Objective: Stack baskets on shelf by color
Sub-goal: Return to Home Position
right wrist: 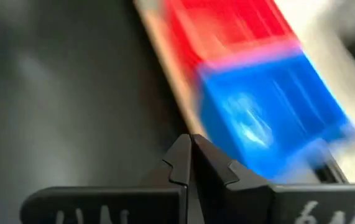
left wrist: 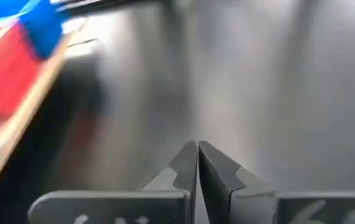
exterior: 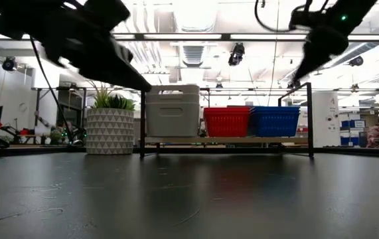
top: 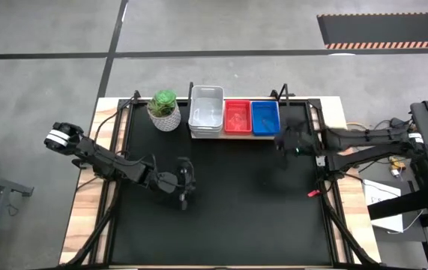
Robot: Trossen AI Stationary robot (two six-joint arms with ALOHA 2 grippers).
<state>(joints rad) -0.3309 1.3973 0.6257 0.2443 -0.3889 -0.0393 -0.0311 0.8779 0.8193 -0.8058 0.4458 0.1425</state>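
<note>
Where the baskets stand: in a row, side by side, on the flat light-brown wooden shelf board (exterior: 242,140) at the far edge of the large black tabletop (top: 236,225).
Row order: white-grey rectangular plastic bins (top: 206,111), nested, on the left; red rectangular plastic basket (top: 237,117) in the middle; blue rectangular plastic basket (top: 265,117) on the right.
Stack counts: red and blue layers cannot be told apart.
Left gripper (top: 185,199): raised over the tabletop's left-middle, well apart from the shelf; fingers pressed together, holding nothing.
Right gripper (top: 281,142): raised just in front of the blue basket; fingers pressed together, holding nothing.
Beside the shelf: white patterned plant pot (top: 165,114) with green leaves, just left of the white-grey bins.
</note>
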